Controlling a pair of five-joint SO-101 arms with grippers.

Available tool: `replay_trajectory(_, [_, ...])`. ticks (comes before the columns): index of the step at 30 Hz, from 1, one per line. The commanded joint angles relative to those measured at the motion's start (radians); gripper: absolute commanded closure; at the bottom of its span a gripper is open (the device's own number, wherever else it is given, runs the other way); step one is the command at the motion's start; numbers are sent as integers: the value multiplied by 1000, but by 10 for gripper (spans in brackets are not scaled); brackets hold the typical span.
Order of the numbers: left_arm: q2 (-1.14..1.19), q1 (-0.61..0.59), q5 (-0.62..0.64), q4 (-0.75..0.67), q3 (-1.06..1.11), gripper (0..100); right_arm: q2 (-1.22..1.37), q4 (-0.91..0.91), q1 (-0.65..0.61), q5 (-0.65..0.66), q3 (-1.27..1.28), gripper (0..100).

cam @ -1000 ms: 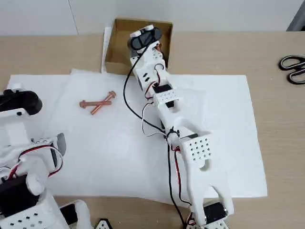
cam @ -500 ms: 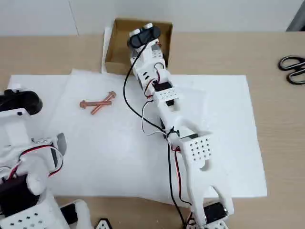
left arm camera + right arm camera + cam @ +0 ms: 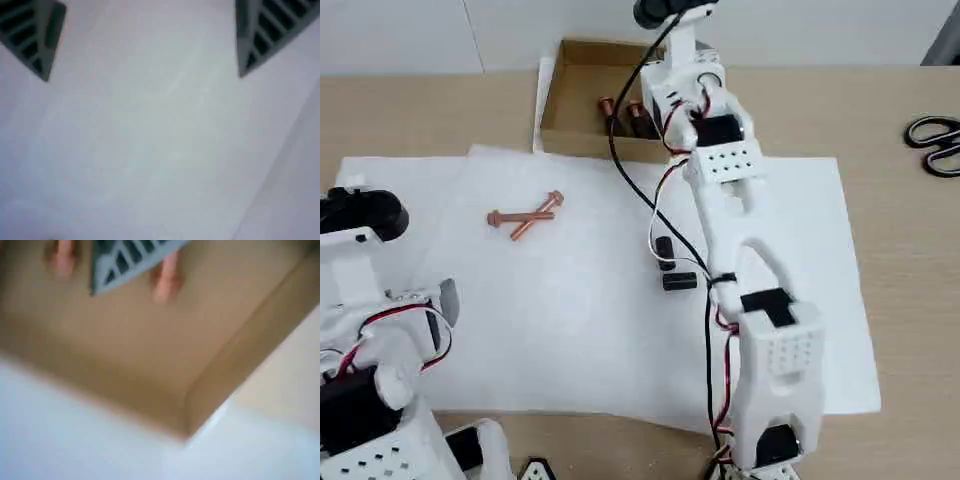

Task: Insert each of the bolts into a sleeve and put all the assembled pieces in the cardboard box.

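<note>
At the table's [image 3: 880, 100] near left corner, my left gripper [image 3: 145, 70] hangs spread wide and empty, just above the white sheet [image 3: 570, 330].

Toward the middle of the sheet lie two black sleeves [image 3: 678, 281], close together and beside my right arm. Farther left, well apart from them, two bare bolts [image 3: 525, 216] lie crossed over each other.

At the table's far edge, my right gripper [image 3: 131, 259] hangs over the cardboard box [image 3: 552, 95], where two assembled pieces [image 3: 608, 106] rest side by side on the floor. I cannot tell whether it is spread or pressed together. A pair of scissors [image 3: 935, 145] sits by the table's right edge, well clear of the work.

As I judge it, the drop-off step is in hand and the task stands over half done, with three pairs boxed (one hidden by my right arm) and two pairs loose. The next move calls for taking up a bolt and a sleeve, lining them up end to end and sliding one into the other.

My right arm covers the box's right side, so anything lying there is hidden. The right wrist view is blurred, so how fully each bolt sits in its sleeve is hard to make out.
</note>
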Motion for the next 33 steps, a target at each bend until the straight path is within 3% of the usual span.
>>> replay_trajectory(1, [-6, -2, -5, 9, -38, 768, -162, 222, 2, 2, -51, 779])
replay_trajectory(16, [-6, -2, -5, 9, -38, 768, -395, 1013, 2, 2, -51, 779])
replay_trajectory(33, [-6, -3, 86, 6, -39, 781, -677, 1030, 8, 25, 414, 777])
